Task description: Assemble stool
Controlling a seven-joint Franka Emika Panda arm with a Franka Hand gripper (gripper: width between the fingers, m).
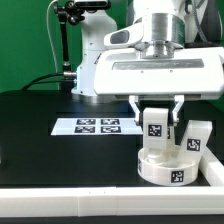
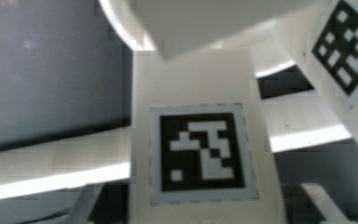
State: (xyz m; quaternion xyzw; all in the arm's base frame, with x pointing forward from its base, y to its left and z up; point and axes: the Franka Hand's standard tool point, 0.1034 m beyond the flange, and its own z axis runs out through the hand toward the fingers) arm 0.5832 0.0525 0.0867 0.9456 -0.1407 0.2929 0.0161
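The round white seat [image 1: 168, 168] lies at the exterior view's lower right, with a tag on its rim. One white leg [image 1: 197, 140] leans at a slant on its far right side. My gripper [image 1: 156, 112] is shut on a second tagged leg [image 1: 155, 126] and holds it upright over the seat's left part; I cannot tell whether it touches the seat. In the wrist view this held leg [image 2: 202, 140] fills the middle between my gripper [image 2: 197, 205], and the other leg's tag [image 2: 345, 48] shows at the corner.
The marker board [image 1: 98, 126] lies flat on the black table [image 1: 40, 140], to the exterior view's left of the seat. The white robot body [image 1: 150, 70] stands behind. A white rail on the table runs just below the seat.
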